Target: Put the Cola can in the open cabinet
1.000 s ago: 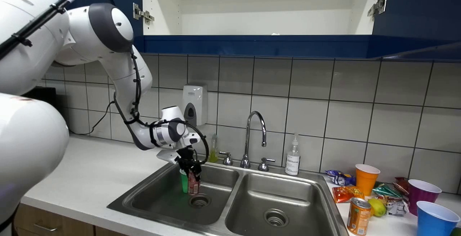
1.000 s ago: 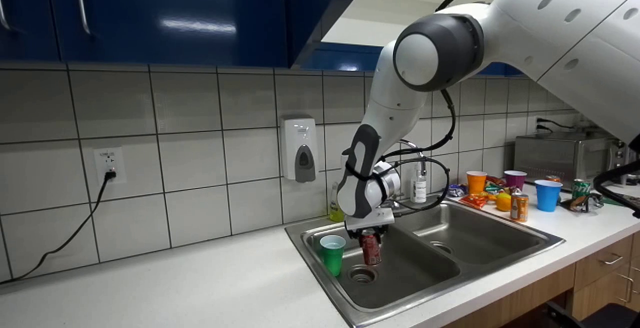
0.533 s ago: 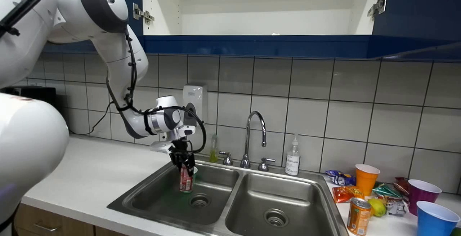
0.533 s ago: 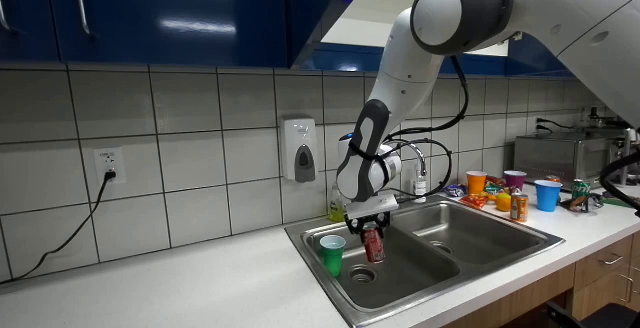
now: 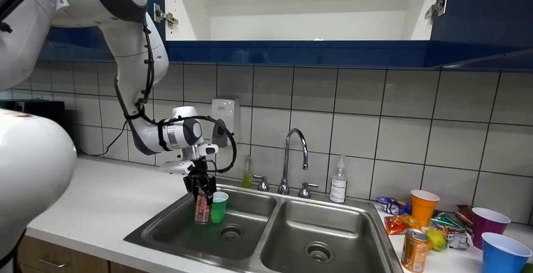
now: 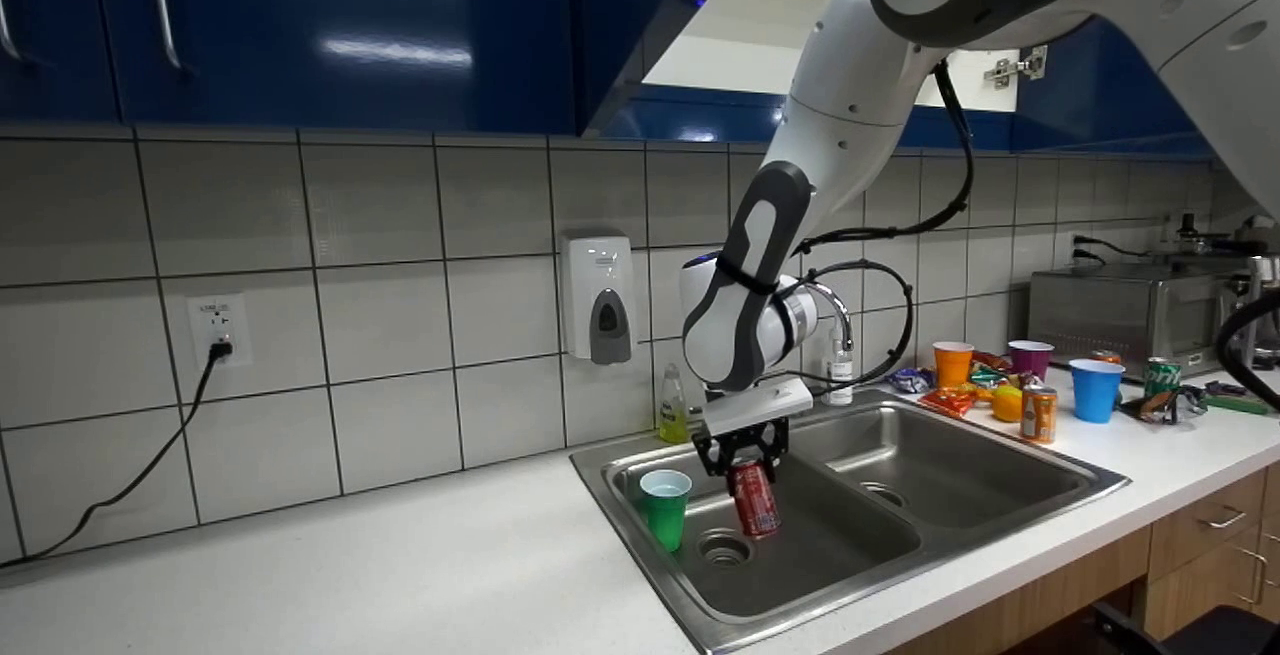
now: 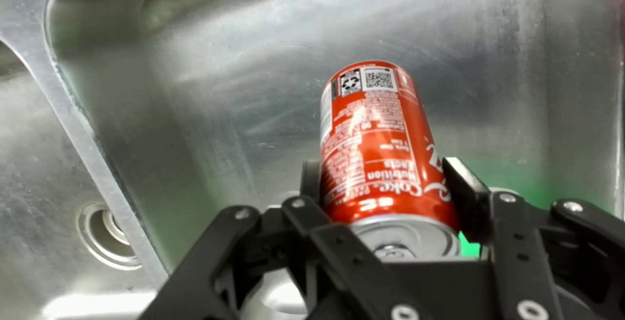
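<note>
The red Cola can (image 5: 202,209) is held tilted over the sink basin with the green cup; it also shows in an exterior view (image 6: 755,503) and in the wrist view (image 7: 376,132). My gripper (image 5: 202,193) is shut on the can near its lid, one finger on each side, in both exterior views (image 6: 742,475) and the wrist view (image 7: 383,183). The can's gap above the basin floor is hard to judge. The open cabinet (image 5: 308,25) is above and behind the sink, with its white interior visible; the arm partly covers it in an exterior view (image 6: 740,35).
The green cup (image 5: 219,208) stands in the same basin (image 6: 810,545), close to the can. A faucet (image 5: 287,160), pump bottle (image 5: 338,185) and wall dispenser (image 6: 600,300) are behind. An orange can (image 5: 415,250), cups and snack bags lie beside the sink. A blue door (image 5: 483,14) flanks the opening.
My arm's elbow has risen and pulled back. The gripper has carried the can slightly away from the green cup and the back wall, and the can tilts more. The grip has stayed shut.
</note>
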Tool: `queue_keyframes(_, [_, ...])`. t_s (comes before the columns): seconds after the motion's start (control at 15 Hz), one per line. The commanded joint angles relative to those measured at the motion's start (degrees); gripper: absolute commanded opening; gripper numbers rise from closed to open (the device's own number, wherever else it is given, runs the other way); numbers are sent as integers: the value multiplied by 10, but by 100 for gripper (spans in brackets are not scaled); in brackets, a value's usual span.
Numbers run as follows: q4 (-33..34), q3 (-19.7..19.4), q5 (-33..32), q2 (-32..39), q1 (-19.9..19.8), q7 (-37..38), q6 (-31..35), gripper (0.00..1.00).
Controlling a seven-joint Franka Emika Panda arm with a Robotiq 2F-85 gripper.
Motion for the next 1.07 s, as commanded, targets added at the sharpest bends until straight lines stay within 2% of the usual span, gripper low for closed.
queue_keyframes(0.0, [-46,27,-31,-62,-27,-14,-15,38])
queue_keyframes(1.0, [-198,77,-69,-197,-50,25,1,38])
